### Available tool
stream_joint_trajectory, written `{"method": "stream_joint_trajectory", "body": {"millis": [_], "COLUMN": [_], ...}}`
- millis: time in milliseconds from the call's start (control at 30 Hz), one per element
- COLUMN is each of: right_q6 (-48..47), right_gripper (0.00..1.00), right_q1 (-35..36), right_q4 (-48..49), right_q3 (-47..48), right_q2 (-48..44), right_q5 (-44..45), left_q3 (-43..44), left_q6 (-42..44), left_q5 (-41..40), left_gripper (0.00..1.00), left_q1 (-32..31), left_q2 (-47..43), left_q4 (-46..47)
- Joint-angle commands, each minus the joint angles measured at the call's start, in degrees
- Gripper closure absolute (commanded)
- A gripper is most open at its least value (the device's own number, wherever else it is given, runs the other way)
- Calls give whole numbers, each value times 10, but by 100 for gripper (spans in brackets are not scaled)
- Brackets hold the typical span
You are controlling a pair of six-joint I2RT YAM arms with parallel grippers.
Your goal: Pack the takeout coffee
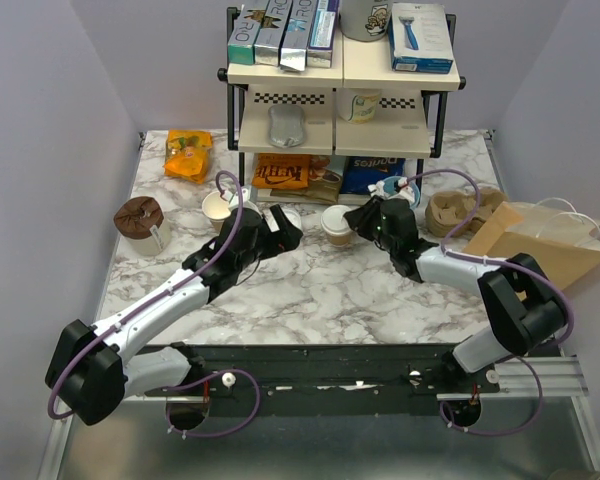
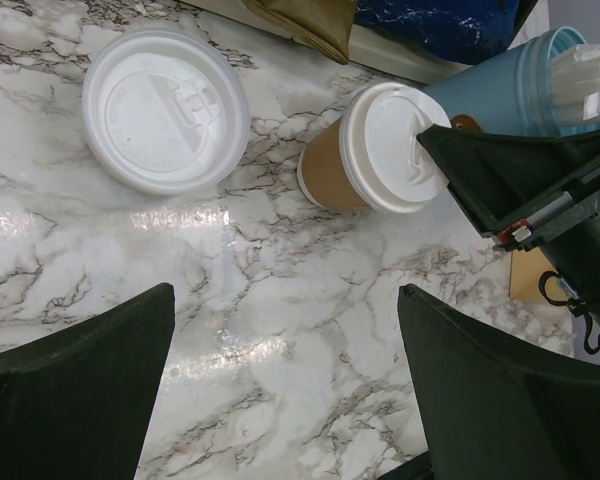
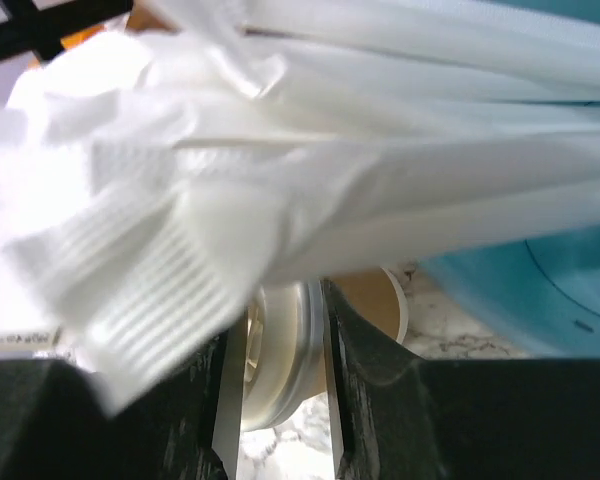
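When viewed from above, shows the takeout coffee (image 1: 335,226) upright on the marble desk (image 1: 310,290) before the shelf (image 1: 280,75), between left end effector (image 1: 283,225) and right end effector (image 1: 362,216). From the left wrist: spread wide, released, grasping nothing; loose white lid (image 2: 165,110) nearby; right end effector's tip at the coffee's lid rim. From the right wrist: parted only narrowly, closed on the coffee's lid rim, sight half-smothered by white paper (image 3: 180,200) beside the blue cup (image 3: 540,280). Likely to shove the coffee over, spilling, if pushed forward without widening.
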Motion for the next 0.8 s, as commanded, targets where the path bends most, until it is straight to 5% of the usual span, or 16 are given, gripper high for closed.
{"method": "stream_joint_trajectory", "body": {"millis": [0, 200, 767], "right_q6": [22, 31, 15], "right_gripper": [66, 66, 23], "right_q1": [4, 4, 9], "right_q4": [65, 106, 21], "right_q3": [19, 26, 31], "right_q2": [44, 71, 18], "right_q5": [41, 37, 66], "left_q3": [-1, -3, -13], "left_q6": [-6, -8, -13], "left_q5": [0, -8, -9], "left_gripper": [1, 1, 1], "left_q1": [-3, -4, -7], "left_q2": [2, -3, -9], "left_q4": [13, 8, 9]}}
